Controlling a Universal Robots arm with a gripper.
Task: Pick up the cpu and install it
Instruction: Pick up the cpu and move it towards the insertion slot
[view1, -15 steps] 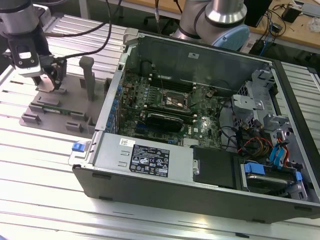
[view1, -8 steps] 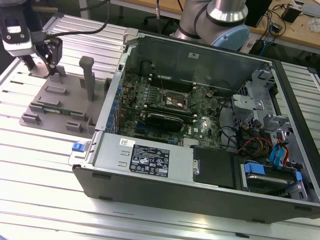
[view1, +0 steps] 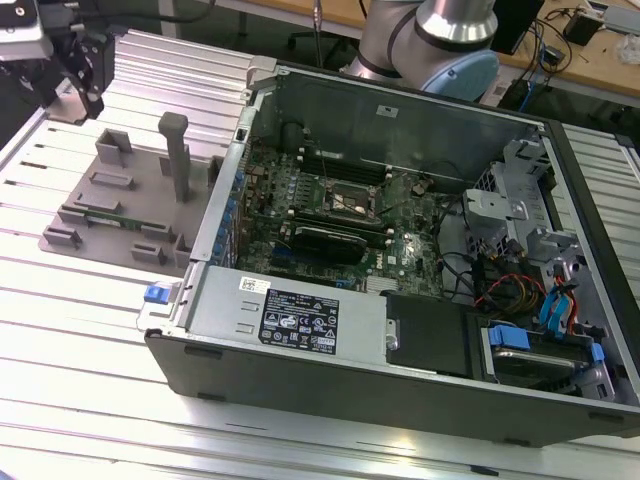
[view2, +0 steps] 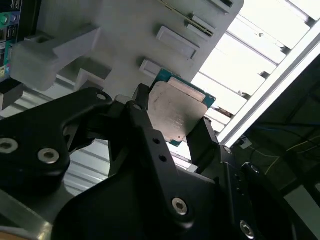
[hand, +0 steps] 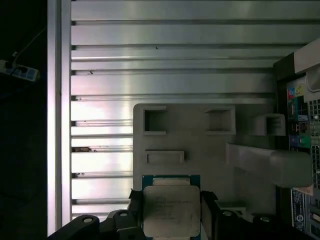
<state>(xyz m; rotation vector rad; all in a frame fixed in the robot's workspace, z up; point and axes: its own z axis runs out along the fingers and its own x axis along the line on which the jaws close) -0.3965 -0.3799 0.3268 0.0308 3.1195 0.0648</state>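
The arm's silver and pale-blue joint (view1: 440, 35) stands at the far side of the open computer case (view1: 400, 380). Its gripper (view1: 85, 70) hangs at the exterior view's far left, raised above the slatted table (view1: 90, 400) and beyond the far end of the grey fixture (view1: 120, 200). In both wrist views the black fingers (view2: 202, 137) are drawn in on two opposite edges of the cpu (view2: 177, 112). They hold it flat between them, with its silvery top plate facing the cameras and a thin green edge showing round it. The chip is off the fixture, whose empty pockets and upright post (hand: 270, 162) lie behind it in the first wrist view. There is faint print on the cpu's plate, but it cannot be read. Inside the case the motherboard (view1: 330, 215) lies flat with its square socket (view1: 350, 200) near the middle, well apart from the gripper. On the metal cover at the case's near side are a black label (view1: 298, 322) with white print and symbols and a small white sticker (view1: 250, 285). The text on both is too small to make out.
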